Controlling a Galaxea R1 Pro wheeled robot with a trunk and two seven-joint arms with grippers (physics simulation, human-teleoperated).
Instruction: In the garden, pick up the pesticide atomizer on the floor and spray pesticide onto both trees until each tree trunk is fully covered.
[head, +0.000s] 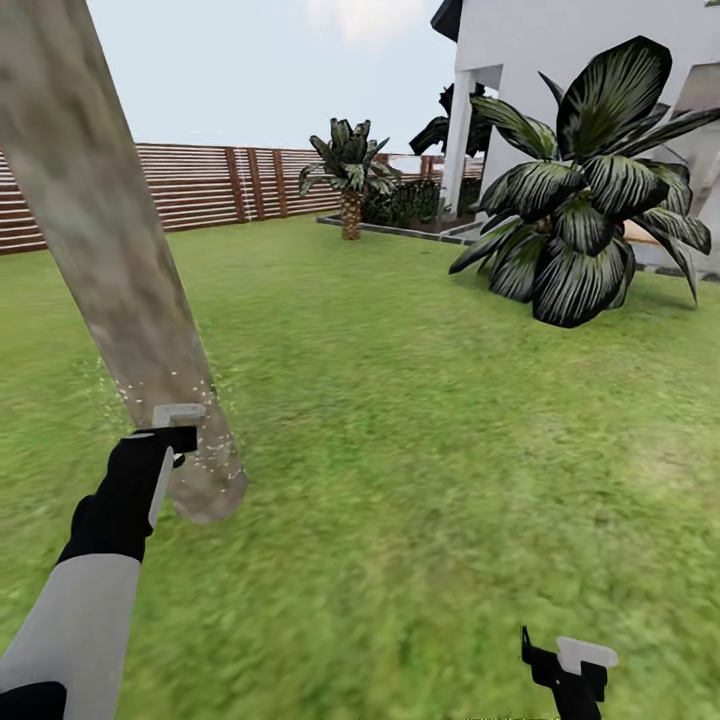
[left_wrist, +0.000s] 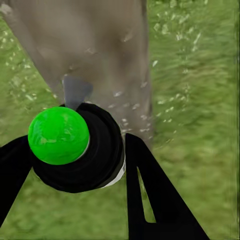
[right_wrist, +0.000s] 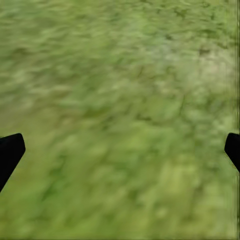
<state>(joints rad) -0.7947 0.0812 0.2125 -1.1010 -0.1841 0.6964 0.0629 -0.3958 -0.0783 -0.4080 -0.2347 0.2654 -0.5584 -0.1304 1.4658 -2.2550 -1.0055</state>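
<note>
A pale grey-tan tree trunk (head: 110, 260) leans across the left of the head view and meets the lawn at its rounded base (head: 205, 490). My left gripper (head: 170, 432) is right against the trunk's lower part. In the left wrist view it (left_wrist: 80, 170) is shut on the pesticide atomizer (left_wrist: 102, 150), a small black bottle whose top (left_wrist: 58, 135) shows bright green. The bottle points at the trunk (left_wrist: 100, 45). Whitish pesticide specks (head: 212, 440) dot the bark near the base and the grass beside it (left_wrist: 135, 107). My right gripper (head: 572, 665) hangs low over grass, open and empty (right_wrist: 120, 150).
A green lawn (head: 420, 420) spreads ahead and to the right. A brown slat fence (head: 210, 185) closes the back. One short palm (head: 350, 175) stands by the fence and a larger one (head: 590, 200) in front of the white house (head: 560, 60).
</note>
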